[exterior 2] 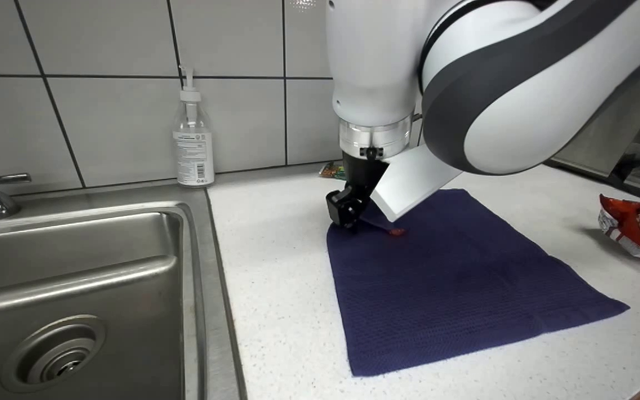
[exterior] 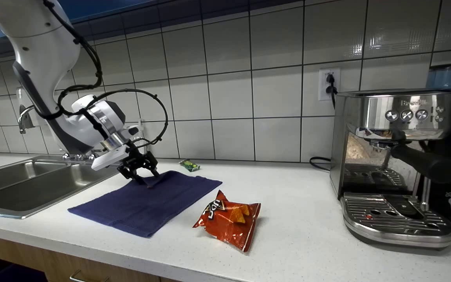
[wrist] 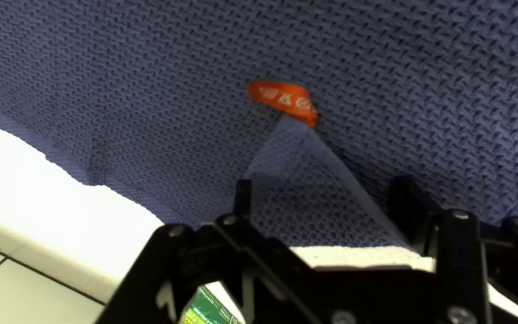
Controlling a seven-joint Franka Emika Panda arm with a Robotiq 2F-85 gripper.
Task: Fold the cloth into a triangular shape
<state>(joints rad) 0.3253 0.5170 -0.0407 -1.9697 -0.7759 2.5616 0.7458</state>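
Observation:
The cloth [exterior: 139, 211] is a dark navy textured sheet lying mostly flat on the counter beside the sink, seen in both exterior views. At its wall-side corner my gripper [exterior: 149, 179] points down close to the fabric. In the wrist view the gripper [wrist: 323, 191] is open, its fingers [wrist: 242, 198] wide apart. A small corner flap [wrist: 313, 207] of the cloth is turned back over the sheet and lies between them; no clear pinch shows. An orange tag [wrist: 286, 99] sticks out at the flap's tip. In an exterior view the arm hides part of the cloth's far side.
An orange-red snack packet [exterior: 229, 219] lies just off the cloth's edge. A small green packet [exterior: 189, 165] sits near the tiled wall. The metal sink [exterior 2: 195, 289] borders the counter, with a soap bottle [exterior 2: 193, 150] behind. An espresso machine [exterior: 394, 117] stands farther along.

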